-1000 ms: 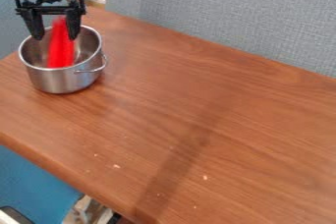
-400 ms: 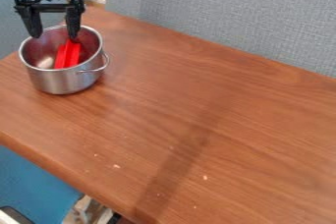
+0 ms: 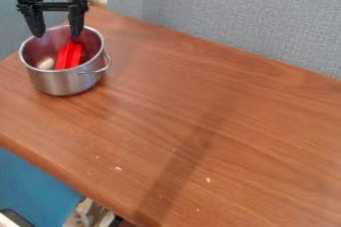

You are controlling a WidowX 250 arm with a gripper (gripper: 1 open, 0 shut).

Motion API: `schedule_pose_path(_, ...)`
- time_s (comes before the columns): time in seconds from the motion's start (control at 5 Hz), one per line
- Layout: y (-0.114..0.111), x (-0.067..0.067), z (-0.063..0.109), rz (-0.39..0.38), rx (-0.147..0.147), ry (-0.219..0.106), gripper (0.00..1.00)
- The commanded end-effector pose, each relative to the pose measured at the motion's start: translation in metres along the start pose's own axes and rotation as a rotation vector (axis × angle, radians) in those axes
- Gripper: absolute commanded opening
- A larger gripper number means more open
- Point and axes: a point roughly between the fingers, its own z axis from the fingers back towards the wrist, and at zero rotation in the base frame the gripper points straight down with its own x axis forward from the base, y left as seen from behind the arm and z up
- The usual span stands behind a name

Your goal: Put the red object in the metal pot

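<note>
I read the metal pot (image 3: 63, 66) as polished steel, shiny, with bright glints on its rim. Inside it, the red object (image 3: 75, 52) looks matte and plain. Under the pot, the table (image 3: 200, 121) is smooth brown wood with visible grain and a low sheen.

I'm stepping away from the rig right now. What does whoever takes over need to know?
Tool: open, fingers spread, holding nothing, directly above the metal pot.
Red block: inside the pot, leaning against its far wall, free of the tool.
Pot: upright near the back-left corner of the wooden table.
Done: block is in the pot.
Left: lift the tool clear; nothing else appears needed.
</note>
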Motion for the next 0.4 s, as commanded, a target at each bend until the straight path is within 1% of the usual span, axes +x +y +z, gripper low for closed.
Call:
schedule_pose_path(0.0,-0.0042,0.0054,0.0424,-0.014,0.017,-0.117,1.00)
schedule_pose_path(0.2,-0.0071,0.0049,0.0458,-0.019,0.019,-0.121,1.00)
